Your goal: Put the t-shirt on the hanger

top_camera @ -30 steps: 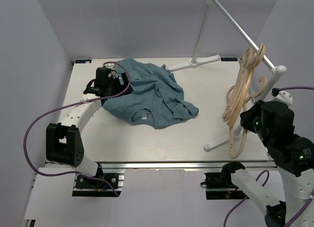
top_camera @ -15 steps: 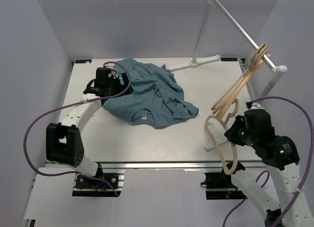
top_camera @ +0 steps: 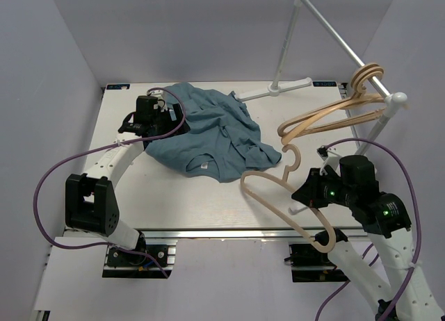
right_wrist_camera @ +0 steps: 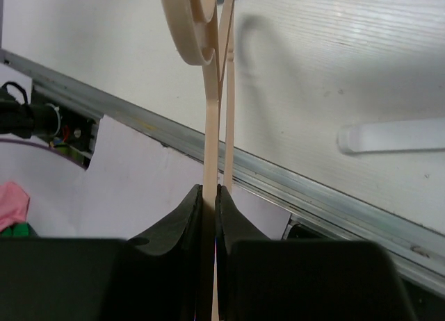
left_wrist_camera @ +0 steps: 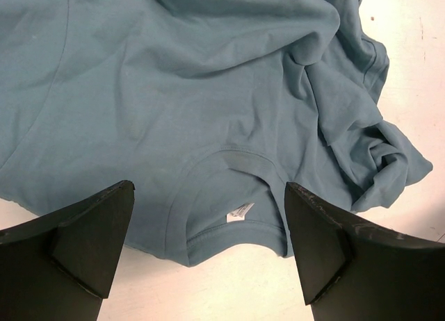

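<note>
Top: t-shirt [top_camera: 208,137] bunched toward the far-left corner, looks soft, limp, light. Hanger [top_camera: 274,189], likely stiff and light, held by right gripper [top_camera: 309,193] over the near edge, right side. Left wrist: left gripper [left_wrist_camera: 207,196] jaws spread wide above the collar, probably the best hold. White neck label [left_wrist_camera: 240,212], print unreadable. Right wrist: jaws clamped on the hanger's thin bar.

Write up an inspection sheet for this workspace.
Surface: white table, metal rail along the near edge.
Job's things: t-shirt crumpled at far left; hanger off the stand, held at near right.
Clutter: spare hangers hooked on the stand.
Grippers: left gripper open above the t-shirt's collar; right gripper shut on the hanger.
Cables: purple cable loops beside each arm.
Surroundings: plain lilac walls.
</note>
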`<state>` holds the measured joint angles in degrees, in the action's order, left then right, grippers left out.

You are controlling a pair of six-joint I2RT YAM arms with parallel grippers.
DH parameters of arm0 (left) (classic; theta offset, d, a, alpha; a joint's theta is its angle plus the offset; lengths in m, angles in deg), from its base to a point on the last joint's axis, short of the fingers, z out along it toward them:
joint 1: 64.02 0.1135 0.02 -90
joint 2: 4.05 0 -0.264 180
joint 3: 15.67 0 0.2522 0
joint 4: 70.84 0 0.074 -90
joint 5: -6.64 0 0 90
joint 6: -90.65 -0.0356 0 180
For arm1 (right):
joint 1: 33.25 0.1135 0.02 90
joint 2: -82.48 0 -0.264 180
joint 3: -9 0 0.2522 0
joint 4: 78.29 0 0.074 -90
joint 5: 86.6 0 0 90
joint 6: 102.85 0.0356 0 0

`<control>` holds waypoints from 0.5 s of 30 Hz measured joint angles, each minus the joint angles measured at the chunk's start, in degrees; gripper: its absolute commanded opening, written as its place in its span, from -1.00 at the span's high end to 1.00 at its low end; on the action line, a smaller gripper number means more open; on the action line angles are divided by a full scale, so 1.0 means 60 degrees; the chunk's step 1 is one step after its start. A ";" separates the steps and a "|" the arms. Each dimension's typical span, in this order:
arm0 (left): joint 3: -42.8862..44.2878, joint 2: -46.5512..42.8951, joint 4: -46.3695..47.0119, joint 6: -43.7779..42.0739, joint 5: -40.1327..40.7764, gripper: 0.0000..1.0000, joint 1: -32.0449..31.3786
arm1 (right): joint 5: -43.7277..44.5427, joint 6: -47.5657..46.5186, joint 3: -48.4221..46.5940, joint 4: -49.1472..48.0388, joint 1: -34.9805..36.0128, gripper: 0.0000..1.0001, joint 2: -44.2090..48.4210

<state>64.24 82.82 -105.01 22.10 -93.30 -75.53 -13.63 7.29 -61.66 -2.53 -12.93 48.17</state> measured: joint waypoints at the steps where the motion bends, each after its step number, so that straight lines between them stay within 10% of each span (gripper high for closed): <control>1: 0.0000 0.0000 -0.0025 0.0000 0.0000 -0.96 0.0000 | -0.0149 -0.0113 0.0055 -0.0091 0.0000 1.00 -0.0011; 15: -0.0168 0.0000 -0.0401 0.0506 -0.0532 -0.96 0.0000 | -0.2197 -0.1654 0.0594 -0.2269 0.0124 1.00 -0.0874</control>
<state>63.24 82.82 -107.41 25.14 -96.49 -75.53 -26.81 -2.63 -58.10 -16.14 -12.19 42.93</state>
